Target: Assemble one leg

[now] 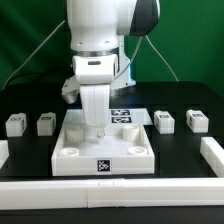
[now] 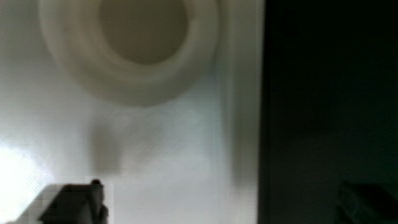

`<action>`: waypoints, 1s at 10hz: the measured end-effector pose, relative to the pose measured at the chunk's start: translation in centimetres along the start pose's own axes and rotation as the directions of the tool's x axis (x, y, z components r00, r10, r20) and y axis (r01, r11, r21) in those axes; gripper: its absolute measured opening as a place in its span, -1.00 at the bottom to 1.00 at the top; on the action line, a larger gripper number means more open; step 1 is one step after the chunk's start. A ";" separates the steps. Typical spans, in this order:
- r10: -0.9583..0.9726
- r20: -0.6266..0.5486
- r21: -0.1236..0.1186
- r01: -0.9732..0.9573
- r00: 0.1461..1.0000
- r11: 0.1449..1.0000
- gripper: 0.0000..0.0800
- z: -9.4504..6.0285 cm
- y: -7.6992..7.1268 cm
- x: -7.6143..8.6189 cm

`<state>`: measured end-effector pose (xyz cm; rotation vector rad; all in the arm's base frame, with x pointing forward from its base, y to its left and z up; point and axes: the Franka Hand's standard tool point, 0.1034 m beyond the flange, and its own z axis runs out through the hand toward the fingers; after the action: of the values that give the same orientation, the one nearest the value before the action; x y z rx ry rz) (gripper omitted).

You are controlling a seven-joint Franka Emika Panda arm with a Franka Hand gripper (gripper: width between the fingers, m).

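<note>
Four small white legs with tags stand in a row on the black table: two at the exterior view's left and two at its right. The large white square tabletop lies in the middle. My gripper hangs low over the tabletop's far part, away from all the legs. In the wrist view the fingers stand wide apart with nothing held between them, so the gripper is open and empty. A round corner socket of the tabletop shows there, with the tabletop's edge against the dark table.
The marker board lies just behind the tabletop. White bars border the work area at the exterior view's left, right and front. A green backdrop stands behind.
</note>
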<state>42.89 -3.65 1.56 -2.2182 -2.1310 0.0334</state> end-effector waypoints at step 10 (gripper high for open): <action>0.001 0.000 -0.002 -0.001 1.000 1.000 -0.85 0.1 0.0 -0.1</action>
<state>42.90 -3.73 1.49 -2.2206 -2.1304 0.0318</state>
